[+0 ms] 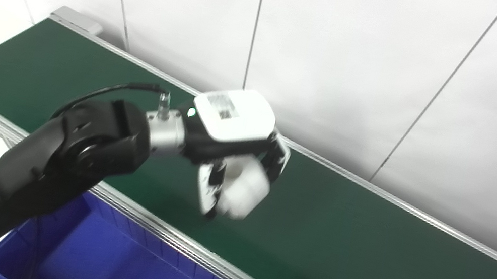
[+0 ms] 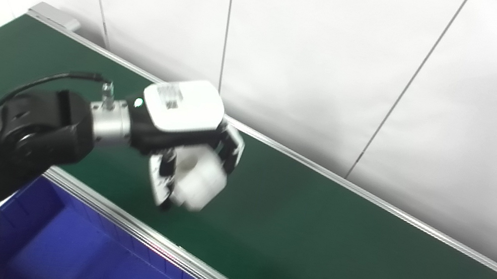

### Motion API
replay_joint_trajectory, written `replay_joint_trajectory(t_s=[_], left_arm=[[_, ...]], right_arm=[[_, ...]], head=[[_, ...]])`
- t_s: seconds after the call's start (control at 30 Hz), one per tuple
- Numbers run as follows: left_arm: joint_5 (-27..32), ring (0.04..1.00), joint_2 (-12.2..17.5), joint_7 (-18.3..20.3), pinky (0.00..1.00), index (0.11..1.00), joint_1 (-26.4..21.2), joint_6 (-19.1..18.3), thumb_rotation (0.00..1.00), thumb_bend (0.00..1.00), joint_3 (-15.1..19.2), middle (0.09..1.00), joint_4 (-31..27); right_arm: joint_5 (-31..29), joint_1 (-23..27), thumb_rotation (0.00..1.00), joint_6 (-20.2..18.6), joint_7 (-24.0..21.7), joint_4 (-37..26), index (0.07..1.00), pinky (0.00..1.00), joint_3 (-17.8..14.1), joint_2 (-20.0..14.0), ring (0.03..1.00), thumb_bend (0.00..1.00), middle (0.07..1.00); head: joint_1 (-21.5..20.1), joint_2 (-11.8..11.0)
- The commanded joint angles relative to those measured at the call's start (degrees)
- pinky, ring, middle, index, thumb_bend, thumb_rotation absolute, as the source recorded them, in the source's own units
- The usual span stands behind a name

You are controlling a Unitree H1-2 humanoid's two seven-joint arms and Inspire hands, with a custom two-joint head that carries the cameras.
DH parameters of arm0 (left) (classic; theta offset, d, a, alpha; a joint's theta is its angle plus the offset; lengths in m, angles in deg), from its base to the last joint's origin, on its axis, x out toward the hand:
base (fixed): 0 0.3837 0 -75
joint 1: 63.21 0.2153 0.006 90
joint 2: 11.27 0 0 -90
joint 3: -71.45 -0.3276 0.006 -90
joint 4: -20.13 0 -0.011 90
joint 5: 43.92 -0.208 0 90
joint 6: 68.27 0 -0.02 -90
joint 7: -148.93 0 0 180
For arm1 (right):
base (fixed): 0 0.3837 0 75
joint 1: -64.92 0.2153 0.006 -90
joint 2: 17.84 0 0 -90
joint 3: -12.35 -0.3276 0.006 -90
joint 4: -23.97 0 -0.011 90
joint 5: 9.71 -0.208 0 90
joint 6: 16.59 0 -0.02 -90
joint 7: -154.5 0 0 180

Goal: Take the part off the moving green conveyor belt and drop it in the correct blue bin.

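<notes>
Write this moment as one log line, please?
left hand: shut on white part | above green belt | blue bin: not reached

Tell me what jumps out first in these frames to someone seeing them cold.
The left hand, white-backed on a black arm, hangs over the middle of the green conveyor belt with its fingers curled around a white part. The belt runs diagonally from upper left to lower right, against a white panelled wall. A blue bin sits below the belt's near rail at lower left.
</notes>
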Motion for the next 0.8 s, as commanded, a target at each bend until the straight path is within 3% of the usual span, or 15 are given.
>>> replay_joint_trajectory(t_s=[0.0,0.17,0.37,0.53,0.67,0.77], left_arm=[[-0.5,0.384,1.3,-0.2,0.29,0.525,3.2,-1.2,0.00,0.50,1.8,0.459,-3.3],[-2.6,0.412,1.8,-0.4,0.40,0.503,13.0,0.9,0.00,0.50,3.4,0.492,-3.5],[-6.7,0.346,1.8,-4.1,0.29,0.538,23.0,6.3,0.00,0.49,3.1,0.462,3.0],[-10.9,0.357,1.4,-8.7,0.30,0.537,26.6,10.5,0.00,0.50,2.1,0.471,10.7],[-15.4,0.366,1.8,-15.4,0.33,0.535,27.6,14.2,0.00,0.50,2.0,0.471,17.9],[-18.9,0.367,1.6,-15.4,0.34,0.537,27.4,13.1,0.00,0.50,1.9,0.463,18.5]], right_arm=[[-0.6,-1.2,1.00,-0.6,-0.8,-2.0,1.000,1.00,-0.1,-0.2,1.000,0.85,1.000],[0.0,-1.5,1.00,-0.4,-0.9,-1.9,1.000,1.00,0.1,-0.1,1.000,0.84,1.000],[-0.9,-2.1,1.00,-0.2,-1.4,-2.2,1.000,1.00,0.8,-0.5,1.000,0.83,1.000],[-2.3,-2.1,1.00,-0.6,-2.4,-2.2,1.000,1.00,1.3,-1.4,1.000,0.81,1.000],[-2.1,-1.7,1.00,-0.6,-2.7,-1.5,1.000,1.00,1.6,-1.3,1.000,0.80,1.000],[-2.1,-1.6,1.00,-0.9,-2.8,-1.6,1.000,1.00,1.6,-1.1,1.000,0.80,1.000]], head=[[0.1,-0.1],[-0.1,0.1],[0.2,0.6],[0.4,0.6],[-0.2,0.2],[-0.3,0.2]])
